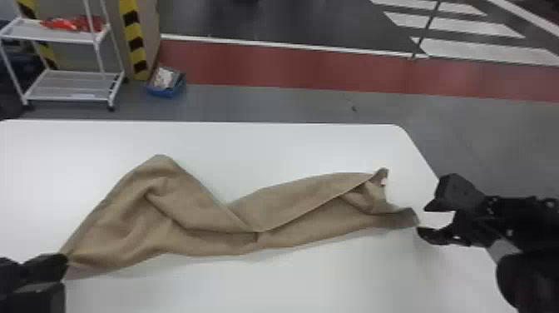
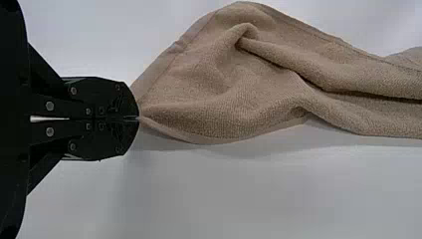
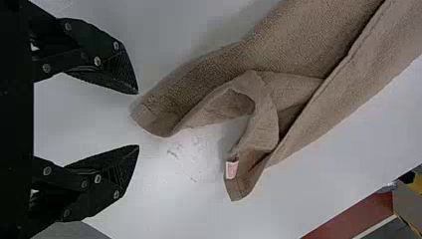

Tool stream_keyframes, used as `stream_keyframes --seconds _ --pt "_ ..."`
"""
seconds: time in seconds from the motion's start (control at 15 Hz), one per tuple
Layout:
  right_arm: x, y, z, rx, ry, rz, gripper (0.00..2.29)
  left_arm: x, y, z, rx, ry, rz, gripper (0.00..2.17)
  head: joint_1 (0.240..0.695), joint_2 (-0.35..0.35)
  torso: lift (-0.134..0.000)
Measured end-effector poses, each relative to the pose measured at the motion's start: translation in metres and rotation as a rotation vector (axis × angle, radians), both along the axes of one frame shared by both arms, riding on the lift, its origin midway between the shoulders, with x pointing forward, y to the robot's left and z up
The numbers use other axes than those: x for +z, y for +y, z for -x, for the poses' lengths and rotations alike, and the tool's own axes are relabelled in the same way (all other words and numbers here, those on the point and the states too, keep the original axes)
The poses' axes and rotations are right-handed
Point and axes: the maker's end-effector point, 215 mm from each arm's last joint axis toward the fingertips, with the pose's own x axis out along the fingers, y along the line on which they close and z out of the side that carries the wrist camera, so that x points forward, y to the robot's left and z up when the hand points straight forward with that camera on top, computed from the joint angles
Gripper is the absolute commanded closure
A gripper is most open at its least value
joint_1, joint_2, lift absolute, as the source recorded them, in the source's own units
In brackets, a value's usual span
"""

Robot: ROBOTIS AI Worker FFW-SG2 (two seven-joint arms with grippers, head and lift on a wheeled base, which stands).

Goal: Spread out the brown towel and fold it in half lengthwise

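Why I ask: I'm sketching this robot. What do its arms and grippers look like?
The left gripper and right gripper match: black, with linked bars behind tapering fingers dotted with round silvery screw heads. Fine texture marks the right one's inner finger faces. The right arm is black and segmented, with a grey patch and a bulky, rounded black housing.

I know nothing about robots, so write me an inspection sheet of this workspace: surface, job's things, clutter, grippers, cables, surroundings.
Surface: white table, faint marks near the towel.
Job's things: brown cloth towel, rumpled and unfolded; small pale tag at one end.
Clutter: nothing seen.
Grippers: black left gripper shut on a towel corner; black right gripper open beside the opposite end.
Cables: nothing seen.
Surroundings: white metal cart, blue bin on the floor.
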Motion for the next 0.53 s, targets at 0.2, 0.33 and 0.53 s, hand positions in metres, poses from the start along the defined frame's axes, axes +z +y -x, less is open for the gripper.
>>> stream_keyframes --seconds 0.2,0.33,0.53 --pt "-0.0035 0.0007 -0.0049 0.002 0.016 0.013 0.59 -0.0015 0.0007 0.0005 0.001 0.003 0.0 1.37 0.695 -0.173 -0.124" --pt "-0.0068 0.0023 -0.0062 0.007 0.035 0.021 0.62 -0.0018 0.0021 0.0008 0.003 0.004 0.0 1.37 0.695 -0.168 -0.124" --pt "-0.0109 0.0054 -0.0052 0.015 0.059 0.016 0.83 -0.0029 0.0035 0.0022 0.005 0.008 -0.001 1.37 0.695 -0.164 -0.124"
